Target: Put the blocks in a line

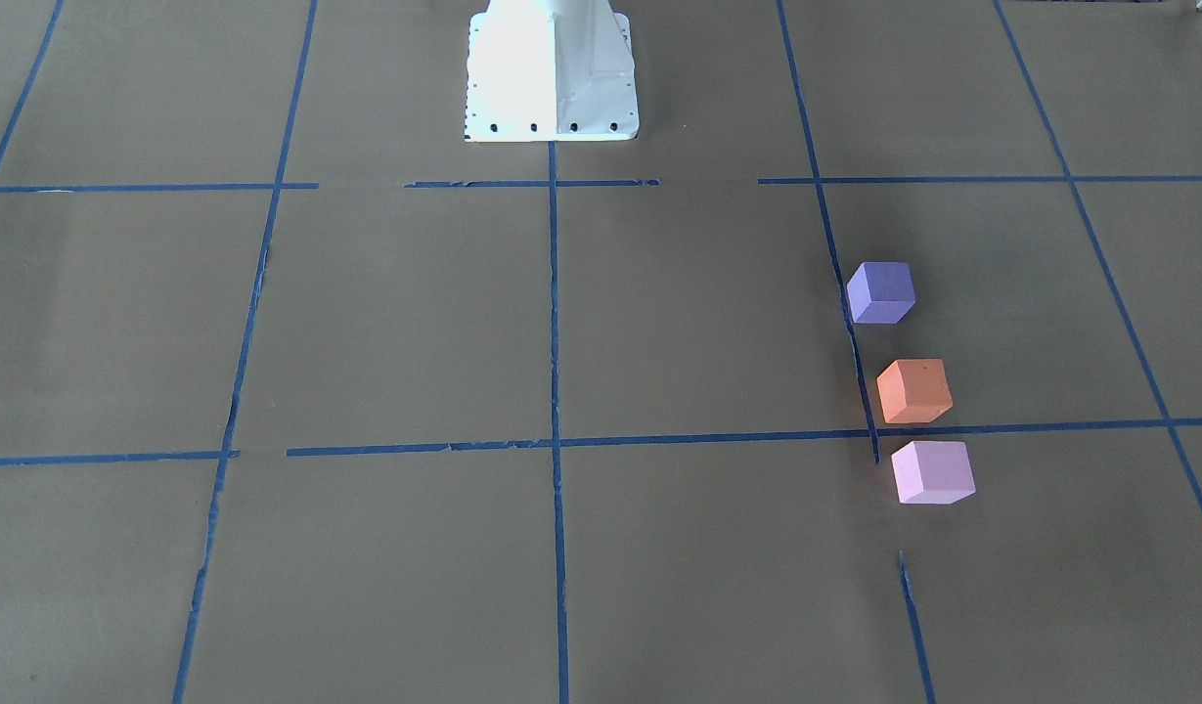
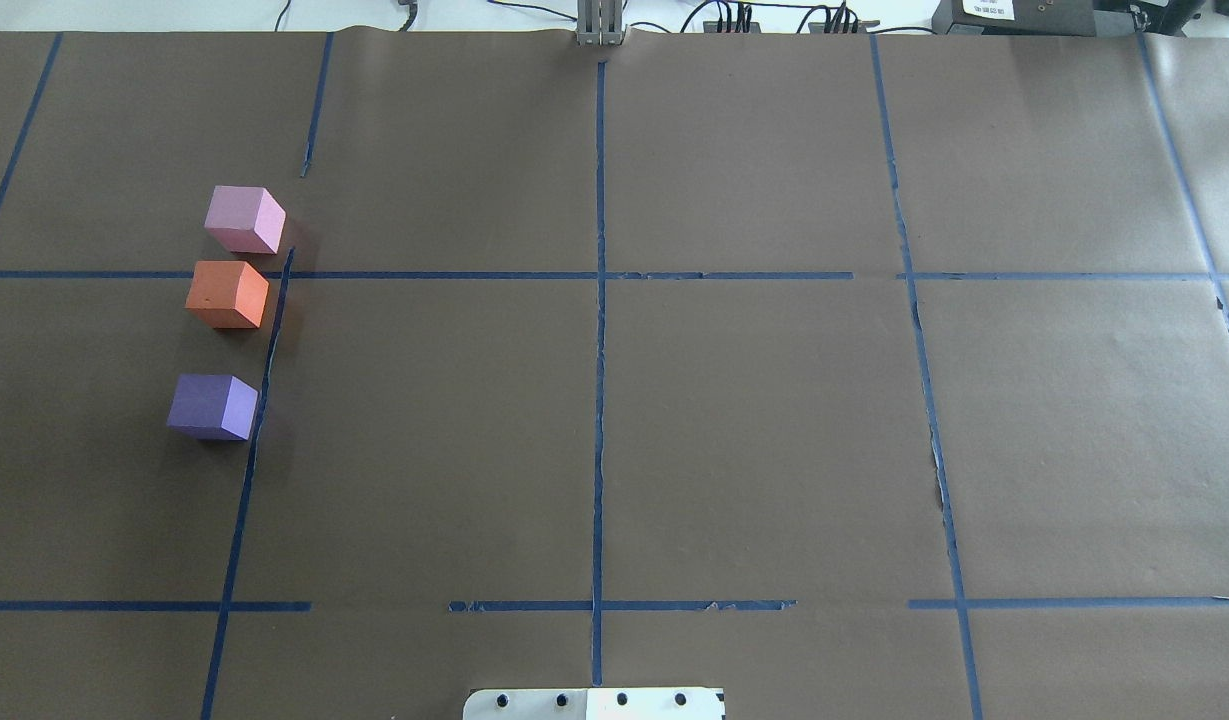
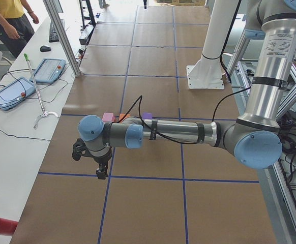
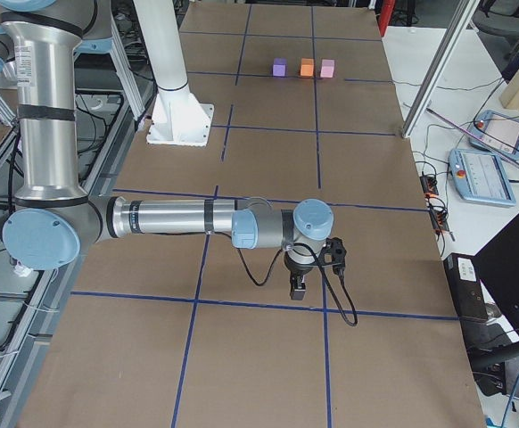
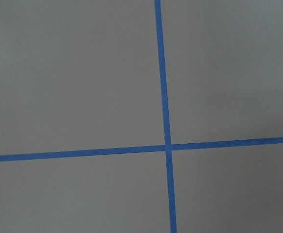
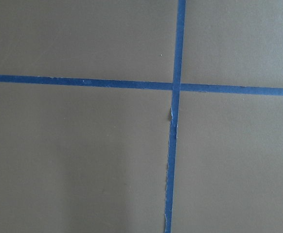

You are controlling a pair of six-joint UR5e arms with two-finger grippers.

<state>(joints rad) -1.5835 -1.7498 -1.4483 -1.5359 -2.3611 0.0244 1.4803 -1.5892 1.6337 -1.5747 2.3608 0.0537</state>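
Observation:
Three cubes stand in a near-straight row on my left side of the table, along a blue tape line. In the overhead view the pale pink block is farthest from me, the orange block sits close behind it, and the violet-purple block is nearest, after a wider gap. The front view shows the same row: purple, orange, pink. My left gripper and right gripper show only in the side views, far from the blocks. I cannot tell whether they are open or shut. Both wrist views show only paper and tape.
Brown paper with a blue tape grid covers the table. The white robot base stands at the middle of my edge. Teach pendants lie on a side desk, where a person stands. Cables and boxes line the far edge.

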